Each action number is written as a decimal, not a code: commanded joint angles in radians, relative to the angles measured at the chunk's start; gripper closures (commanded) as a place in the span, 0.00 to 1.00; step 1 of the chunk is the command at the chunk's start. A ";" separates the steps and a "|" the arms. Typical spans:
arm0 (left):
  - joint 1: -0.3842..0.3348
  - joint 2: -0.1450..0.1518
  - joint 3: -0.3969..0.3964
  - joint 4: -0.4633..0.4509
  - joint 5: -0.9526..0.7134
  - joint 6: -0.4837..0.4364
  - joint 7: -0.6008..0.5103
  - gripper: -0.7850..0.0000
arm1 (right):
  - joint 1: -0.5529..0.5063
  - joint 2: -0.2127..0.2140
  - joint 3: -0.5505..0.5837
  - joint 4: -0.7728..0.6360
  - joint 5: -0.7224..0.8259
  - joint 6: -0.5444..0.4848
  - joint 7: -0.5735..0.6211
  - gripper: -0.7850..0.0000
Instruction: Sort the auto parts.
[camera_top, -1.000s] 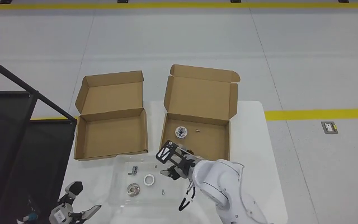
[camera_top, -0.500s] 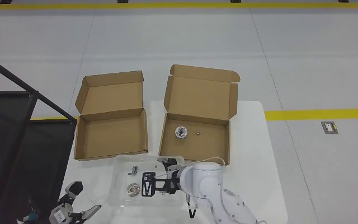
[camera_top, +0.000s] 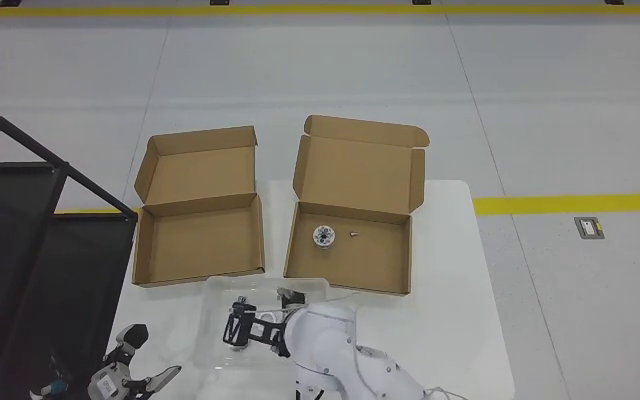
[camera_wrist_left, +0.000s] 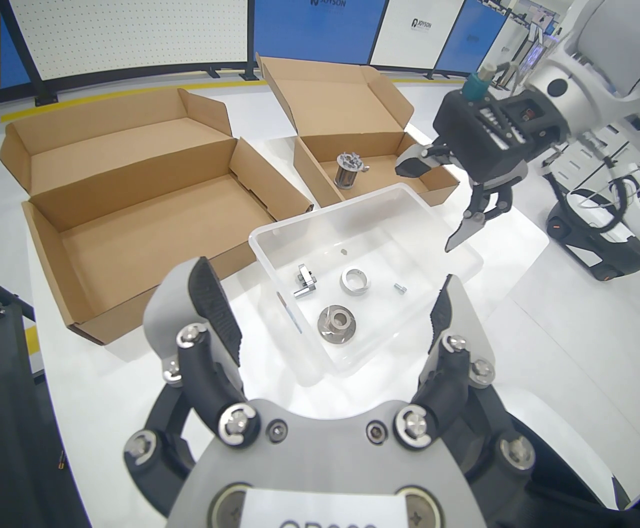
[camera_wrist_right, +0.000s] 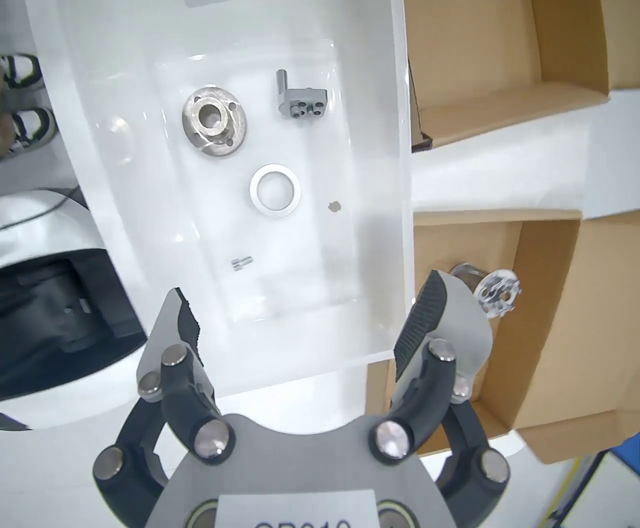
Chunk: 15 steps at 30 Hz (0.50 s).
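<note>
Your right gripper (camera_wrist_right: 307, 295) hangs with its ribbed pads spread wide above the clear plastic tray (camera_wrist_right: 350, 125). In the tray, a flanged metal hub (camera_wrist_right: 214, 121), a flat ring (camera_wrist_right: 275, 190), a blocky bracket (camera_wrist_right: 300, 100) and a tiny screw (camera_wrist_right: 242, 262) lie apart. Your left gripper (camera_wrist_left: 325, 275), also parted and empty, sits near the table's edge, and a shiny cylinder (camera_wrist_left: 348, 170) stands upright in one brown cardboard box (camera_wrist_left: 340, 105).

Left gripper (camera_wrist_left: 325, 272) jaws apart near clear tray (camera_wrist_left: 370, 196); flange (camera_wrist_left: 336, 322), ring (camera_wrist_left: 355, 280) inside.

Clear plastic tray (camera_wrist_left: 320, 207); shiny metal flange (camera_wrist_left: 336, 322).
</note>
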 joint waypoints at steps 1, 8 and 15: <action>0.000 0.000 0.000 0.000 0.000 0.000 0.000 0.00 | 0.000 -0.016 -0.012 -0.002 0.047 0.143 0.061 0.00; 0.000 0.000 0.000 0.000 0.000 0.000 0.000 0.00 | 0.012 -0.036 -0.024 0.011 0.084 0.264 0.086 0.00; 0.000 0.000 0.000 0.000 0.000 0.000 0.000 0.00 | 0.005 -0.036 -0.023 0.016 0.084 0.268 0.070 0.00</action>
